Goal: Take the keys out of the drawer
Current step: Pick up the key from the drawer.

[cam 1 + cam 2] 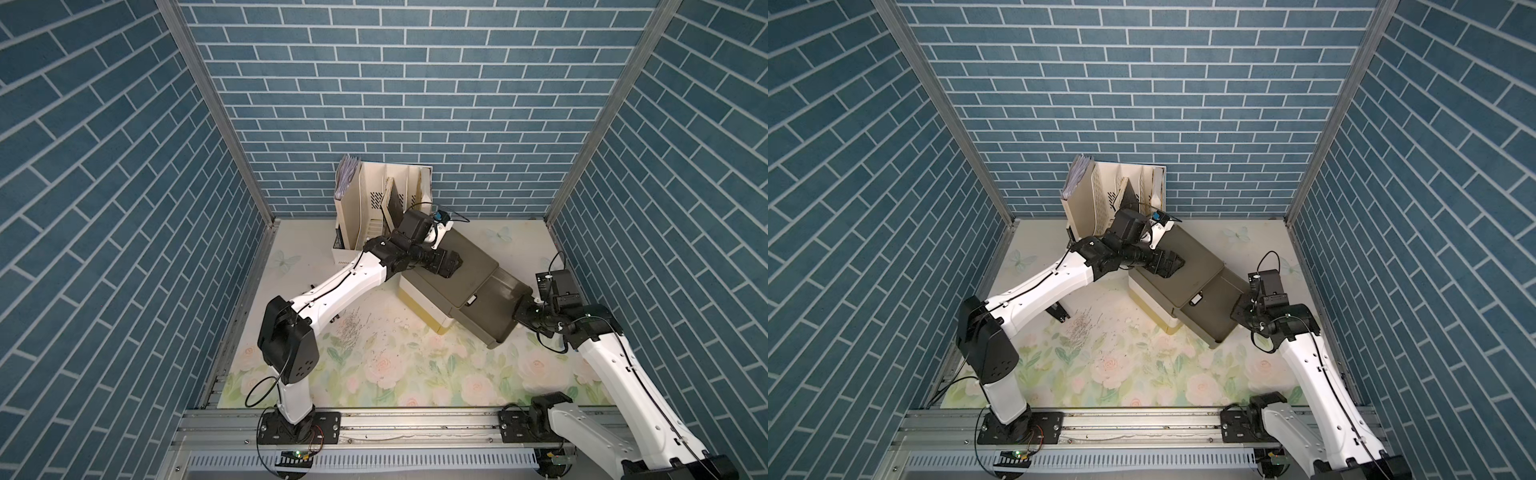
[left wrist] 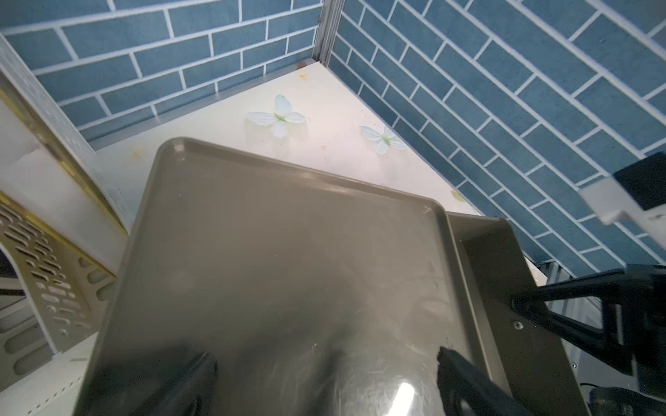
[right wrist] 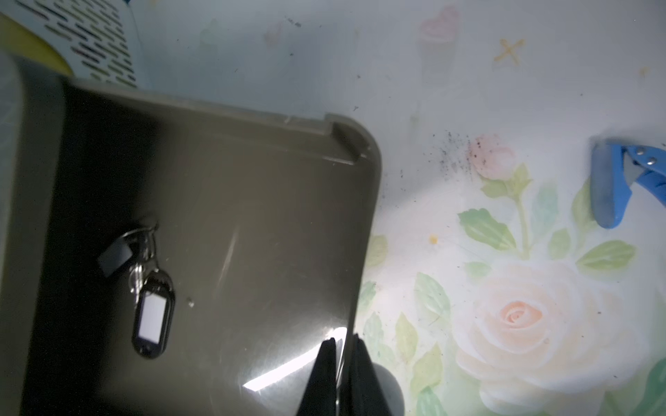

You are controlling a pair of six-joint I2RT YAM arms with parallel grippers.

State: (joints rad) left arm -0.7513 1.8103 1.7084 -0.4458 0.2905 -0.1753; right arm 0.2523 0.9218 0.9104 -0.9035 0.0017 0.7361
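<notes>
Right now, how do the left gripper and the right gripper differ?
The left gripper has its fingers spread wide; the right gripper has its fingers pinched on the front wall of the drawer. The left gripper is over the cabinet top; the right gripper is at the pulled-out drawer. Both have black fingers, and neither holds the keys.

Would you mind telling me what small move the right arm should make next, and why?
Probably pull the drawer out a little further. The right gripper is pinched on its front wall, and the keys lie far back inside, in shadow, while the open left gripper is over the cabinet top.
</notes>
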